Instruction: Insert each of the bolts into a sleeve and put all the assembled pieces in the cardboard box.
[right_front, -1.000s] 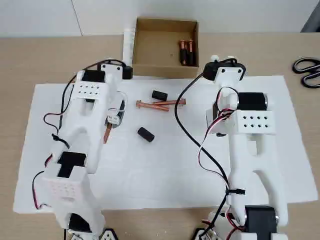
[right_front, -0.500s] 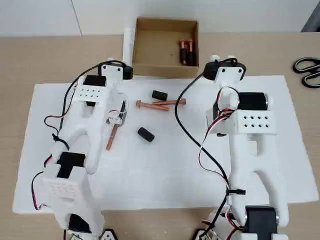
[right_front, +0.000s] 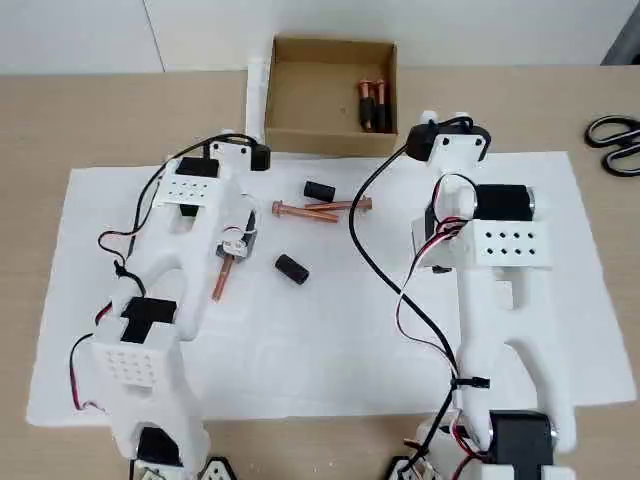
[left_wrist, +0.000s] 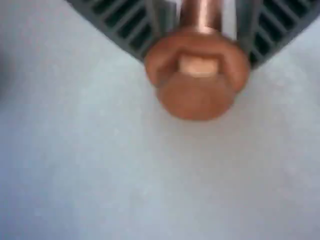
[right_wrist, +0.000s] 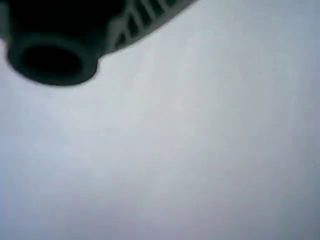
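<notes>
The right gripper (right_wrist: 87, 22) is blurred and partly cut off; its fingers seem closed on a black sleeve (right_wrist: 50, 60). The left gripper (left_wrist: 200, 20) clamps a copper bolt (left_wrist: 197, 75) over the white paper (right_front: 330, 330).

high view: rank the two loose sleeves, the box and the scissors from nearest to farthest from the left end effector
1. near sleeve: mid-paper, just beside the left end effector.
2. far sleeve: on the paper too, closer to the box.
3. box: just past the paper's far edge.
4. scissors: off the paper, at the far corner on the other arm's side.
</notes>
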